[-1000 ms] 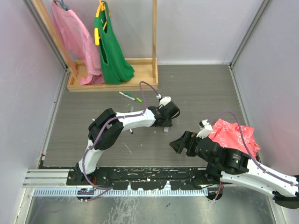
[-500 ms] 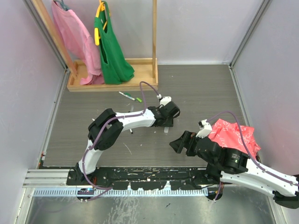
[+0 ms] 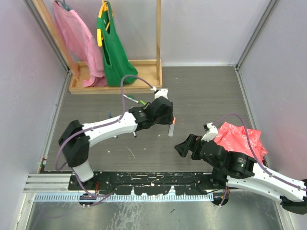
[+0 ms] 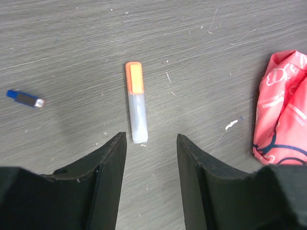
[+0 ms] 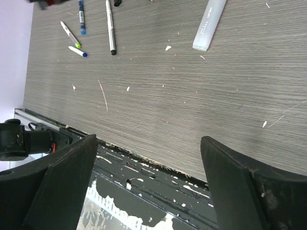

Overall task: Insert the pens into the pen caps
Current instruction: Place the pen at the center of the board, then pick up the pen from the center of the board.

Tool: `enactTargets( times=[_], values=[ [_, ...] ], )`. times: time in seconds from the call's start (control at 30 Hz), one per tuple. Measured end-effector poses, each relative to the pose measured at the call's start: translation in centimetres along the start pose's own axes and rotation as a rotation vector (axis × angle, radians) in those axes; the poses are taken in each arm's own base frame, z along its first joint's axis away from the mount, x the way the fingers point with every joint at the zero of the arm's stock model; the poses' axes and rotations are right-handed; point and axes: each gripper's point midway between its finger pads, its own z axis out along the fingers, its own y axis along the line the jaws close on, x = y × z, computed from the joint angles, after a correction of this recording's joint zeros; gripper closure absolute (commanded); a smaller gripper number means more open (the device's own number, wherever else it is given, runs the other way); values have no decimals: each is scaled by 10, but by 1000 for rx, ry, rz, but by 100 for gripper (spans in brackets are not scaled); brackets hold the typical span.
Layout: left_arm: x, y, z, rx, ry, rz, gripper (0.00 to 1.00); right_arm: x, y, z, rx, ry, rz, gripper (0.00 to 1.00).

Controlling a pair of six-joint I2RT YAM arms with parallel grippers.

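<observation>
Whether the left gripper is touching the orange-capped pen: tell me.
Apart. The left wrist view shows bare table between the pen and both fingers of the open left gripper.

- The table [image 4: 216, 48] looks like grey wood-grain laminate, matt, with fine scratches and white flecks.
- The orange-ended pen [image 4: 135, 103] has a frosted, translucent plastic barrel, and its orange end is smooth, opaque plastic.
- The left gripper [image 4: 149, 139] has fingers [image 4: 108, 177] of matt black plastic with a faint grain. The right gripper [image 5: 148, 141] has fingers [image 5: 62, 187] that look the same.
- The red bundle [image 4: 283, 105] is crinkled and printed. It may be thin cloth or plastic film; the view does not settle which.
- The base plate [image 5: 144, 175] is black-painted, chipped to white in patches.
- The rack [image 3: 115, 87] is bare pale wood.
- The pink garment [image 3: 76, 38] and green garment [image 3: 112, 52] are soft matt cloth.
- The rail [image 3: 48, 183] is dull silver metal.
</observation>
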Motion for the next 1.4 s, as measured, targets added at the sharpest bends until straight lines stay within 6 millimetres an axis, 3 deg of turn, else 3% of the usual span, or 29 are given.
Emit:
enactTargets(
  times=[0.1,0.23,0.4,0.53,0.7,0.93,1.13,1.3,1.4],
  values=[
    [-8,5,-22,16,-32,12,48,0,-2,2,15,-3,-8,7],
    [1,24,-42,3,-39,21,47,3,-7,6,41,1,-20,7],
    [19,59,-67,-51,-33,25,47,6,-10,12,65,11,-40,7],
    [27,90,-97,-88,-71,-10,47,12,-13,20,104,29,-61,7],
    [30,125,-135,-124,-138,-70,47,21,-15,33,155,61,-90,8],
    [35,166,-168,-210,-184,-98,51,23,-4,52,206,91,-148,11],
    [34,211,-175,-328,-185,-151,51,12,13,72,242,62,-198,12],
    [40,248,-168,-426,-124,-220,50,7,19,93,289,60,-264,12],
    [47,260,-158,-466,-68,-243,48,6,19,105,308,61,-288,12]
  ],
)
